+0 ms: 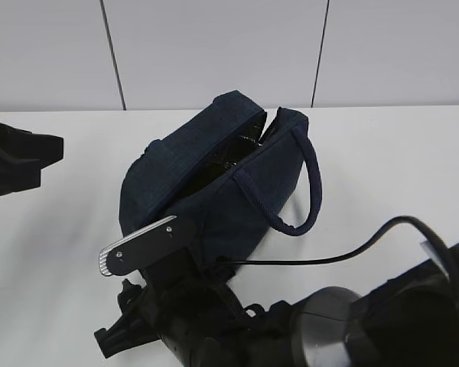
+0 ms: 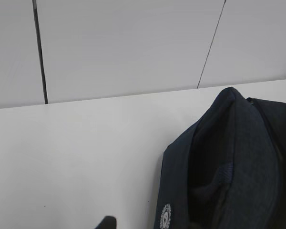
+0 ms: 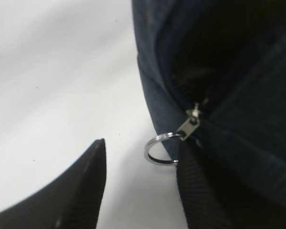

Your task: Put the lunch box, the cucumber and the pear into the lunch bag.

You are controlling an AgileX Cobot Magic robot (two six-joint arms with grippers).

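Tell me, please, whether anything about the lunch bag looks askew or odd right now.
The lunch bag stands upright on the table, mouth partly unzipped, one handle flopped outward. Nothing looks spilled or damaged.

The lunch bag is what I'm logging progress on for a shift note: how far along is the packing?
Done, apparently: no lunch box, cucumber or pear shows on the table, though the bag's dark interior hides its contents. In hand: the right gripper is open around the zipper's ring pull on the lunch bag. Left: the bag's top gapes, unzipped. The left gripper rests aside.
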